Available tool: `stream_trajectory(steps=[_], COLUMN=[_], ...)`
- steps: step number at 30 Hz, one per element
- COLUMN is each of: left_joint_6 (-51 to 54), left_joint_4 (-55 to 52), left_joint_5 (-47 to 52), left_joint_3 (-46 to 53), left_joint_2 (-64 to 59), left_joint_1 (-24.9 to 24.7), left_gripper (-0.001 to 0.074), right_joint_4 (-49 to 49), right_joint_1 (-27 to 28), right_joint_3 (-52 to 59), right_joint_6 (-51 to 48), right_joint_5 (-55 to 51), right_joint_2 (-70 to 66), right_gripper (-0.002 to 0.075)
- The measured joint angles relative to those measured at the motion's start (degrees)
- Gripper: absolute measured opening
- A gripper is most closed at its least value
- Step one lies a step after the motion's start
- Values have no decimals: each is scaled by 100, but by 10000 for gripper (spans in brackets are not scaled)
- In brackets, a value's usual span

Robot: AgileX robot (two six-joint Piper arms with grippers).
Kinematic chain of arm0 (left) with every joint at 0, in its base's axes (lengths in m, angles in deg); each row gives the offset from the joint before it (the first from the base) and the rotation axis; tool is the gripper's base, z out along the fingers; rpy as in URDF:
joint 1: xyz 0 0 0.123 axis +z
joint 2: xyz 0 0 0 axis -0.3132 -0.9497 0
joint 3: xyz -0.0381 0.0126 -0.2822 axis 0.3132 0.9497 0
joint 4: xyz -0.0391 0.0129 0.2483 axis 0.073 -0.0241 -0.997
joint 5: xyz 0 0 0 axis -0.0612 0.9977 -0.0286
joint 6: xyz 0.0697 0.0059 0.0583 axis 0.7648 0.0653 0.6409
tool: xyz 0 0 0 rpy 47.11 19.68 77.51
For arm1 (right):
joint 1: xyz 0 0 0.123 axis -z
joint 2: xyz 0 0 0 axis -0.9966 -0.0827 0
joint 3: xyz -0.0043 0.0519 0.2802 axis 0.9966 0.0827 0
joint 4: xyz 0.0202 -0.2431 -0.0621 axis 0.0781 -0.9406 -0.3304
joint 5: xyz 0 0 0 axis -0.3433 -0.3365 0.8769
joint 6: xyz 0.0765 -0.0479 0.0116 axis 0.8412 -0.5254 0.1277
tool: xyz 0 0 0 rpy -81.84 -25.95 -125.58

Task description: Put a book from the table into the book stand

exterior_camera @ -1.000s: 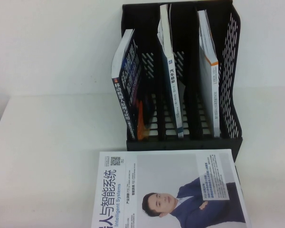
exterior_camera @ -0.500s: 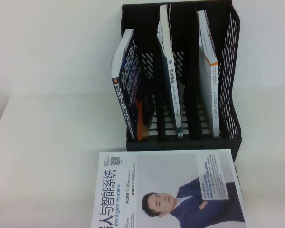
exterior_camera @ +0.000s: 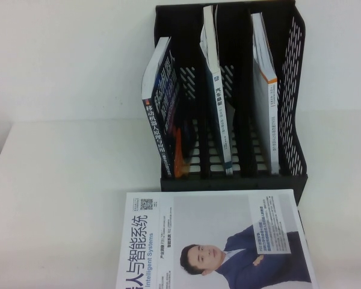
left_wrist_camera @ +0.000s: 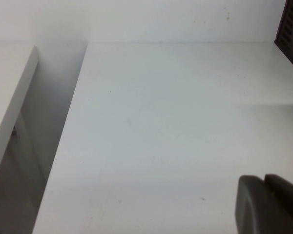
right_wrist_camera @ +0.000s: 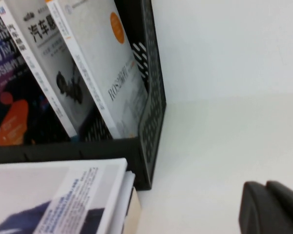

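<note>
A large white book with a man in a dark suit on its cover lies flat on the table, just in front of the black mesh book stand. The stand holds three upright books: a dark blue one, a white and blue one and a white one with an orange mark. Neither gripper shows in the high view. My left gripper is shut and empty over bare table, far left of the stand. My right gripper is shut and empty, right of the stand and the lying book.
The white table meets a white wall behind the stand. Its left edge drops into a gap beside another white surface. A corner of the stand shows in the left wrist view. Bare table lies left and right of the stand.
</note>
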Motion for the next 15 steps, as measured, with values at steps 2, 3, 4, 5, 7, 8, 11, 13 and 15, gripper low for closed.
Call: stream_trajectory(steps=[2,3,4,5,7,8,11,13,15], left_joint_6=[0,0,0,0,0,0,0,0,0], left_joint_4=[0,0,0,0,0,0,0,0,0], left_joint_5=[0,0,0,0,0,0,0,0,0], left_joint_3=[0,0,0,0,0,0,0,0,0], left_joint_2=[12,12,12,12,12,12,12,12,12], left_joint_1=[0,0,0,0,0,0,0,0,0], left_gripper=[-2,-2,-2,-2,-2,-2,-2,-2,-2], right_joint_4=[-42,-56,-56,-56,-56,-56,-56,-73,-171], right_joint_1=[13,13,13,13,13,13,13,13,17], right_joint_3=[61,138,231,319,476,488,503,503,503], right_joint_6=[0,0,0,0,10,2,2,2,2], right_joint_5=[0,18,51,107,166,166,15,-27,-111], right_joint_2=[0,0,0,0,0,0,0,0,0], right_gripper=[-2,-2,-2,-2,-2,-2,-1,-2,-2])
